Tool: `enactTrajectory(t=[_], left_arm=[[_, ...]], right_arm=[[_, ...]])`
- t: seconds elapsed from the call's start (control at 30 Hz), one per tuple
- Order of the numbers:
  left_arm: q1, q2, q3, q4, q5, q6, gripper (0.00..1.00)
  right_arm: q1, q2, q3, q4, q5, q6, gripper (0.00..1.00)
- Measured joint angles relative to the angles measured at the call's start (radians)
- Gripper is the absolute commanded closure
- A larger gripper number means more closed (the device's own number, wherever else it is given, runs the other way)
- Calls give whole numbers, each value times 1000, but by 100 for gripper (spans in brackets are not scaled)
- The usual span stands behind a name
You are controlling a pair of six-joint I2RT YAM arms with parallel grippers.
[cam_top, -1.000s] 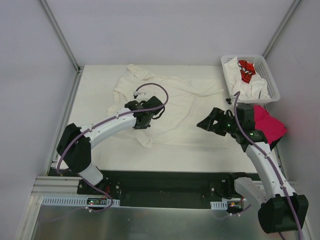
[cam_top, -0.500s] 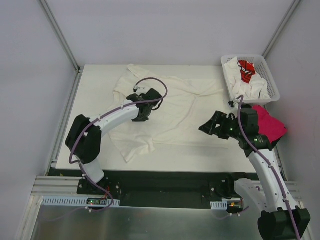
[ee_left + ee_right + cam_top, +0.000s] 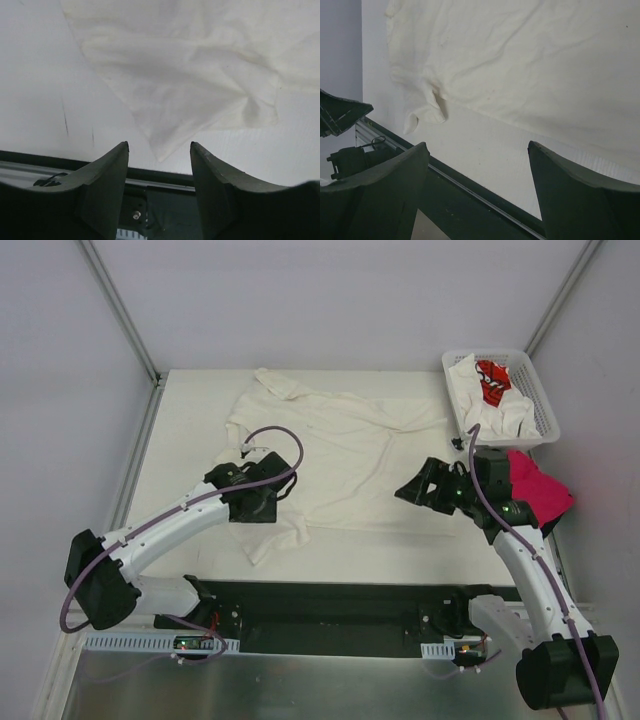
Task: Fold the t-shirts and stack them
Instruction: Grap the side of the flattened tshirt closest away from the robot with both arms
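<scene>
A large cream t-shirt (image 3: 345, 445) lies spread and wrinkled across the table (image 3: 190, 440), one corner (image 3: 262, 548) drawn out toward the near left. My left gripper (image 3: 256, 512) hovers over that lower left part, open and holding nothing. In the left wrist view the cloth corner (image 3: 167, 142) lies just beyond the left gripper (image 3: 159, 147). My right gripper (image 3: 405, 490) stands open above the shirt's near right hem, nothing in it. The right wrist view shows the right gripper (image 3: 476, 145) over bare table, the shirt (image 3: 520, 60) beyond. A magenta t-shirt (image 3: 535, 488) lies behind the right arm.
A white lattice basket (image 3: 500, 353) at the far right corner holds white t-shirts (image 3: 505, 412) and one with red print (image 3: 492, 380). A black rail (image 3: 320, 600) runs along the table's near edge. Grey walls close the table in on both sides and at the back.
My left gripper has opened and let go of the cream shirt after pulling its lower left part toward the near left; that arm has drawn back. The right arm has barely moved.
</scene>
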Motion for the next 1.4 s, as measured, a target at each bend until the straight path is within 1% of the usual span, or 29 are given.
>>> enactTrajectory(t=[0.07, 0.2, 0.23, 0.37, 0.57, 0.7, 0.83, 1.0, 1.13, 1.4], left_arm=[[0, -5, 0, -55, 21, 2, 44], [0, -5, 0, -146, 63, 3, 44], [0, -4, -1, -165, 75, 3, 46], [-1, -2, -45, -195, 108, -2, 47], [-19, -2, -204, -130, 210, -18, 52], [-57, -2, -243, -88, 228, -55, 52], [-85, -2, -252, -23, 199, -101, 53], [-97, 7, -314, 69, 166, -136, 54], [-136, 44, -356, 133, 134, -167, 55], [-191, 98, -363, 169, 92, -202, 56]], right_arm=[[0, 0, 0, 11, -2, 3, 17], [0, 0, 0, 31, -10, 10, 17], [0, 0, 0, 34, -10, 11, 17], [0, 0, 0, 43, -10, 18, 17], [0, -1, 0, 55, -21, 22, 17], [0, -1, 0, 56, -32, 22, 17], [0, -1, 0, 57, -37, 25, 17], [0, -1, 0, 67, -38, 26, 17], [0, -2, 0, 74, -38, 26, 17], [0, -2, -1, 75, -38, 26, 17]])
